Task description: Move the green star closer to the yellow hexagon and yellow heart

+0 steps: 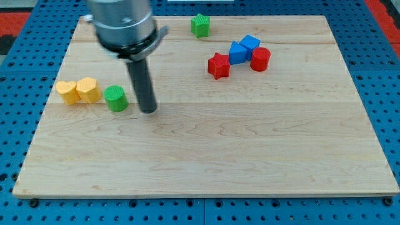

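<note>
The green star sits near the view's top edge of the wooden board, right of centre-left. The yellow hexagon and the yellow heart lie side by side at the view's left. A green cylinder stands just right of the yellow hexagon. My tip rests on the board a short way right of the green cylinder, apart from it, and far below and left of the green star.
A red star, two blue blocks and a red cylinder cluster at the view's upper right. The wooden board lies on a blue perforated base.
</note>
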Robot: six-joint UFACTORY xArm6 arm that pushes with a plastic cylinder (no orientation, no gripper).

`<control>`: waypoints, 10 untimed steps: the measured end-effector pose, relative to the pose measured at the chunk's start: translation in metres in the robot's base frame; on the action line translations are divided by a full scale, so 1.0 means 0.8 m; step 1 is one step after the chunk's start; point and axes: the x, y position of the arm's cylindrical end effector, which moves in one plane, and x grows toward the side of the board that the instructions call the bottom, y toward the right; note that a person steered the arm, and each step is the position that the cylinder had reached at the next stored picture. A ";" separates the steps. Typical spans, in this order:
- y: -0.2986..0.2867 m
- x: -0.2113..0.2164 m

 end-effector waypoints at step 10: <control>-0.039 -0.291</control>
